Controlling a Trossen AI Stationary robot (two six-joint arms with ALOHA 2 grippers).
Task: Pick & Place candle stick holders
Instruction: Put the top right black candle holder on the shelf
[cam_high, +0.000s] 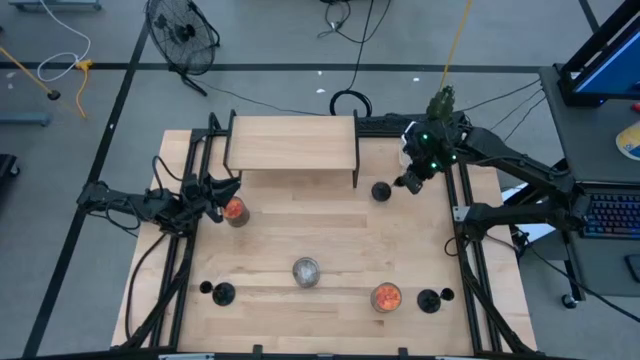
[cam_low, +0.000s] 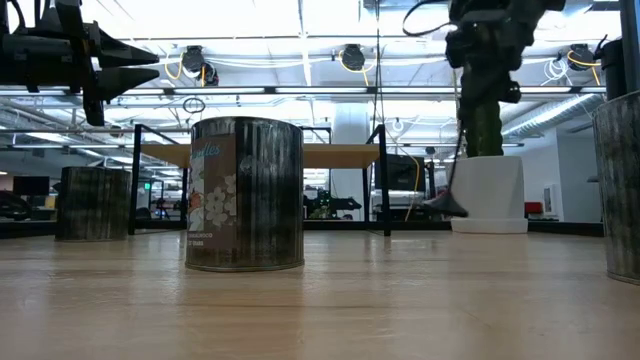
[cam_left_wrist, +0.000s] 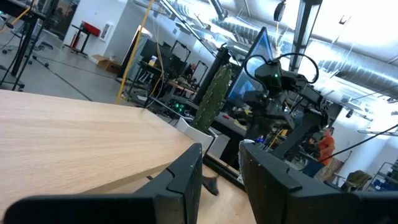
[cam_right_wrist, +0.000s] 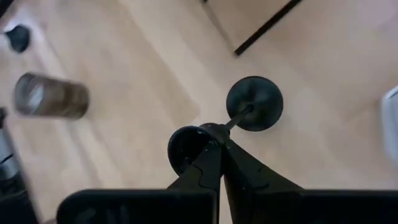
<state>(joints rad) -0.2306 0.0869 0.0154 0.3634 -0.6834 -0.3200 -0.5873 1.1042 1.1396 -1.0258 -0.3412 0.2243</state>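
Note:
One black candle stick holder is at the far right of the table, just in front of the wooden shelf. My right gripper is shut on it. Its disc base and thin stem show in the right wrist view. Two more holders stand on their bases near the front edge, one left and one right. My left gripper waits at the table's left, open and empty, beside an orange-filled jar. My right gripper pinches the holder's stem at its upper end, next to the small cup, between its two fingertips. The fingers come slanting down from the table's right. The holder hangs tilted below them, and its base looks just off the table.
A silver can stands in the middle near the front, and a second orange-filled jar is to its right. The shelf's black legs are close to the held holder. A potted cactus stands on the table's far right corner.

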